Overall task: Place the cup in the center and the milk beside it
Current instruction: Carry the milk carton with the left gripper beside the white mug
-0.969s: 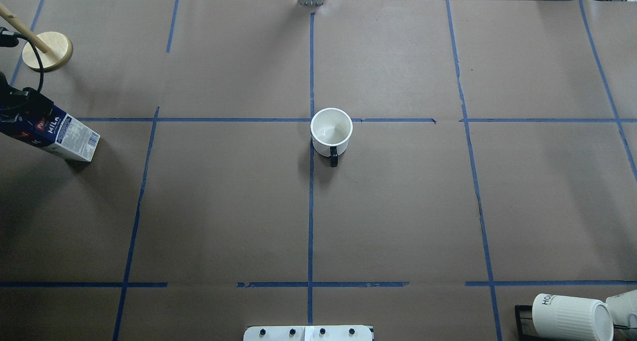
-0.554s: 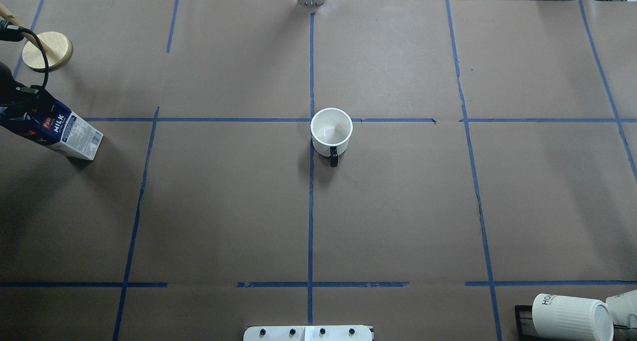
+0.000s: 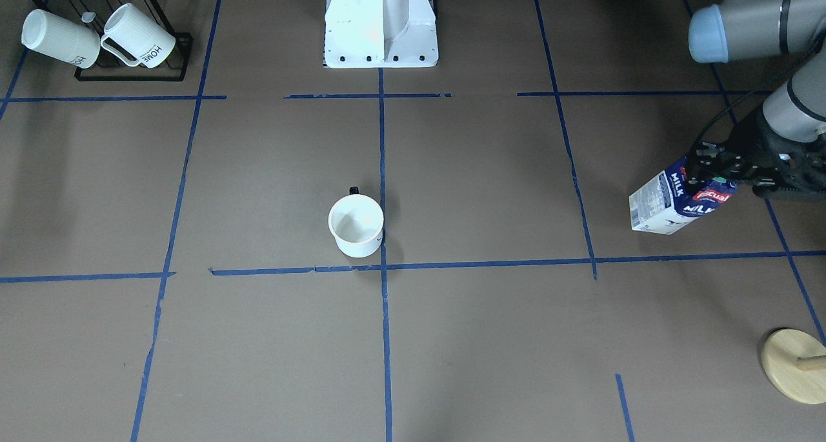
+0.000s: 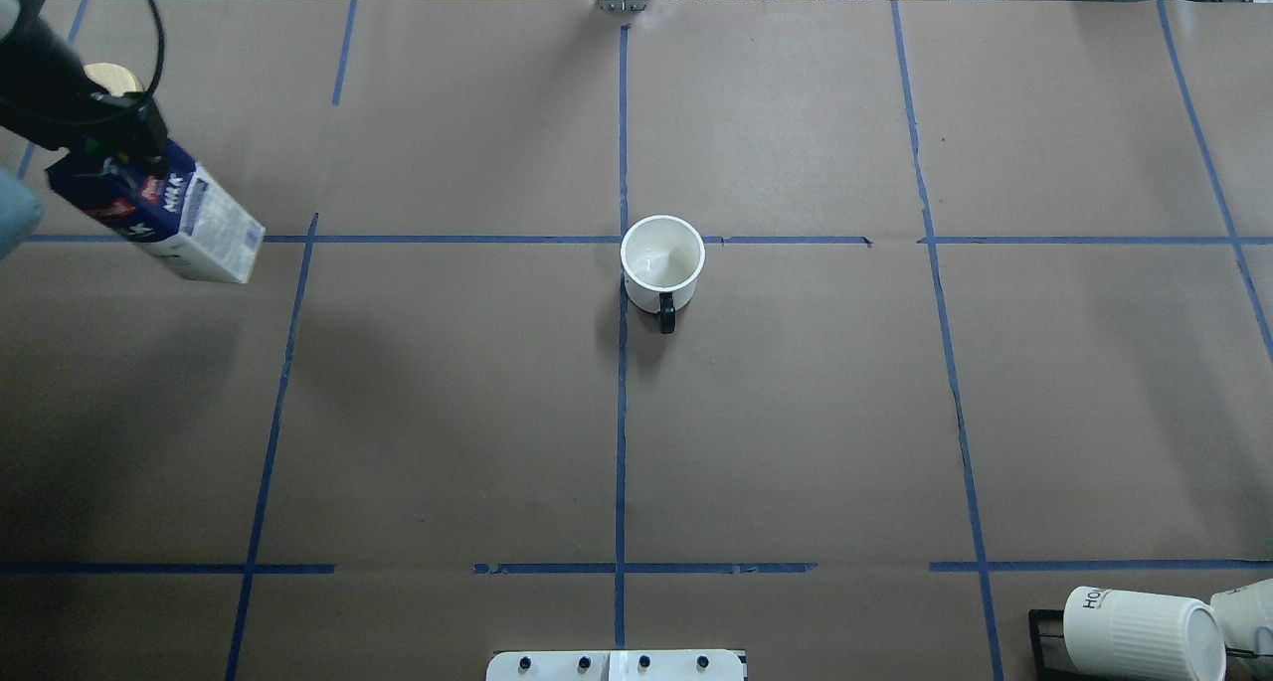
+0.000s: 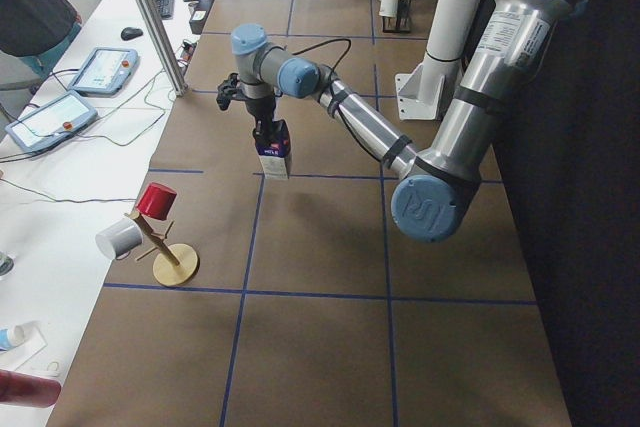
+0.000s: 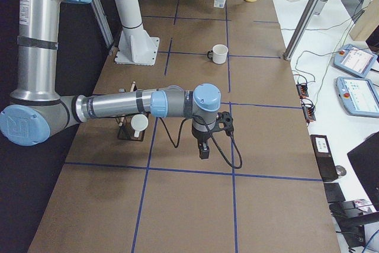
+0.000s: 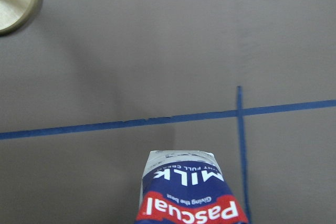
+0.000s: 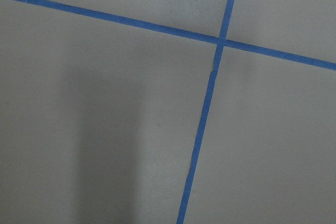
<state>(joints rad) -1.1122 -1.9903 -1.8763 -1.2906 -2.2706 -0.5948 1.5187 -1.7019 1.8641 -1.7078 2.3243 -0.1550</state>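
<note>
Brown-paper tabletop (image 4: 796, 413), blue tape grid. White cup (image 4: 662, 260) upright at the center (image 4: 623, 240), just to the robot's right of the crossing, black handle toward the robot. Carton of milk (image 4: 189, 226) well off to the robot's left, upright, hanging from the left pincer (image 3: 708, 174), which is clamped on its top. It looks clear of the paper. Wooden stand base (image 3: 794, 364) nearby. Right pincer (image 6: 204, 149) high over the paper; apart or together, cannot tell.

The cup (image 4: 662, 261) central, the carton (image 4: 194, 224) far left
The cup sits on the desk (image 4: 796, 442) just beside the tape crossing (image 4: 623, 240), well apart from the carton.
</note>
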